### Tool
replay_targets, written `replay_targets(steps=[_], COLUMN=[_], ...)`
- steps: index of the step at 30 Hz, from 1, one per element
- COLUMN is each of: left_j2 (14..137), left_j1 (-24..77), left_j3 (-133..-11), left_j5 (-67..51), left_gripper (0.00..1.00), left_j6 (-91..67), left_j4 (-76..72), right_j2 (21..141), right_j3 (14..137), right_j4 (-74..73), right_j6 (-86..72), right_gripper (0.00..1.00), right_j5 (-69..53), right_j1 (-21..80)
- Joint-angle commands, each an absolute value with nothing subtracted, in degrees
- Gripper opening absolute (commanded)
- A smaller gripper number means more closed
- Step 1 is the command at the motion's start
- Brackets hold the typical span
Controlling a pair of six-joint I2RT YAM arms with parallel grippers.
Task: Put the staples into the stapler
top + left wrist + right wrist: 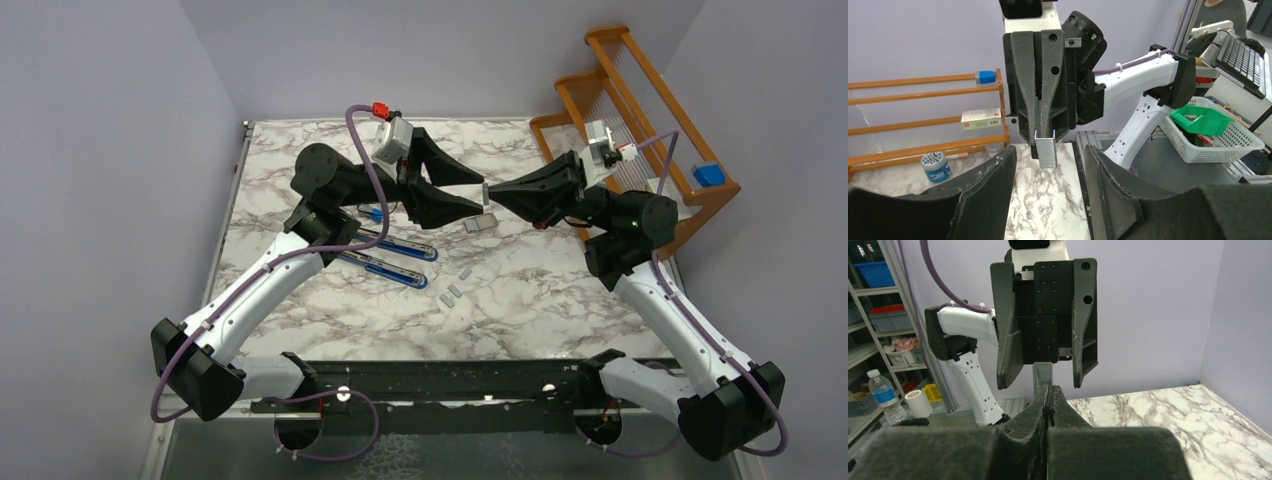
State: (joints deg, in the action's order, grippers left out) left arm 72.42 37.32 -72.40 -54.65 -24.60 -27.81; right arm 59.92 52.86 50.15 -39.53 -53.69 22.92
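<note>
A silvery strip of staples [1048, 147] hangs in the air above the table, and my right gripper [493, 195] is shut on its end. In the right wrist view the strip [1042, 374] sticks up from the closed right gripper [1050, 390]. My left gripper [479, 195] faces it head-on and is open, with one finger on each side of the strip and not touching it. In its own view the left gripper [1050, 160] stands wide around the strip. The blue stapler [395, 272] lies opened out on the marble, under the left arm.
More staple strips [453, 292] lie loose near the table's middle, with a grey piece [480, 225] below the grippers. A wooden rack [640, 110] at the back right holds a small white box with a red label [980, 119]. A blue tub [936, 166] with a whitish-grey lid stands beside it.
</note>
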Motion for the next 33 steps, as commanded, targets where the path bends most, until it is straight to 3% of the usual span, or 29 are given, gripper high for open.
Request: replay_targets(steps=[1,33], left_j2=[71.28,72.11], left_j1=[38.04,39.01], left_j3=[-72.5,-72.33], left_j5=[-52.74,-53.21], left_gripper=[0.55,0.33], left_j6=[-23.54,-24.25], left_j4=[-30.21,-31.73], right_j2=[60.12,60.47], right_j3=[52.22,52.03], right_j4=[53.38,53.27], right_j6=[-41.72,-42.19], right_gripper=[0.01,0.01], right_j5=[-54.12,-53.35], right_j1=[23.17,23.16])
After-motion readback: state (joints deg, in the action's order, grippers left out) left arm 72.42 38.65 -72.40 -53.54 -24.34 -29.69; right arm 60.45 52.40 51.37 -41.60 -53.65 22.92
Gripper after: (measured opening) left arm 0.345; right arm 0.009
